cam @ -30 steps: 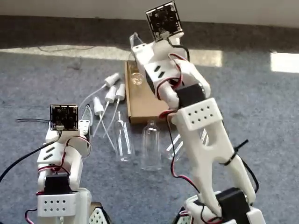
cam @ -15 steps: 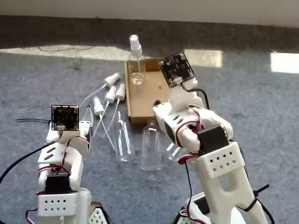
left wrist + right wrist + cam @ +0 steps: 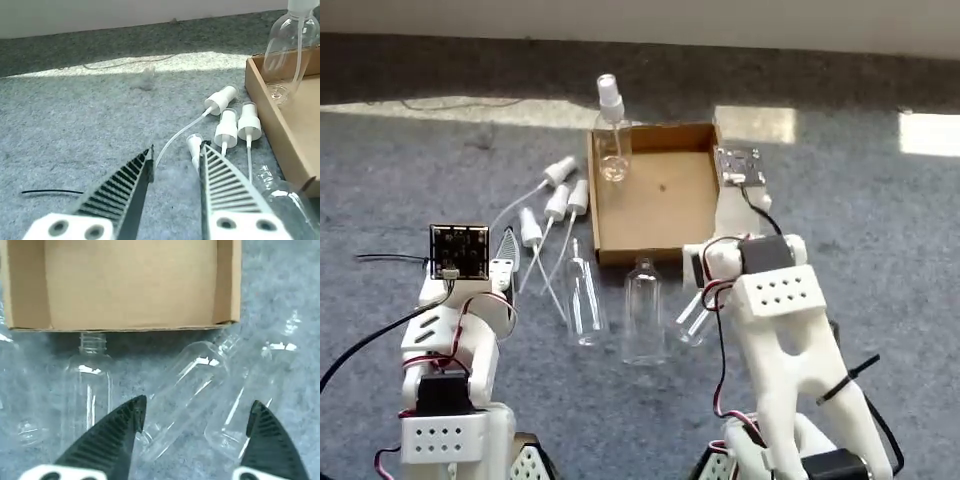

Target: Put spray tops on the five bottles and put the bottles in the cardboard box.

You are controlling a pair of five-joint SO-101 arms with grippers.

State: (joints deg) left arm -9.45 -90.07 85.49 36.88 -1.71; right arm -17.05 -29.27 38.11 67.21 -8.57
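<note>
My right gripper [image 3: 197,404], fingers wide, hangs just over the tilted bottle [image 3: 186,385] at the high view's lower middle; its long axis slants between them toward the cardboard box [image 3: 130,280].

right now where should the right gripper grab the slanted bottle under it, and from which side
Take the slanted bottle across the middle of its body, straight down from above. It lies on the carpet, neck toward the cardboard box, and the open right gripper hangs over it. A second bottle lies close beside it, so one finger may have little room.
</note>
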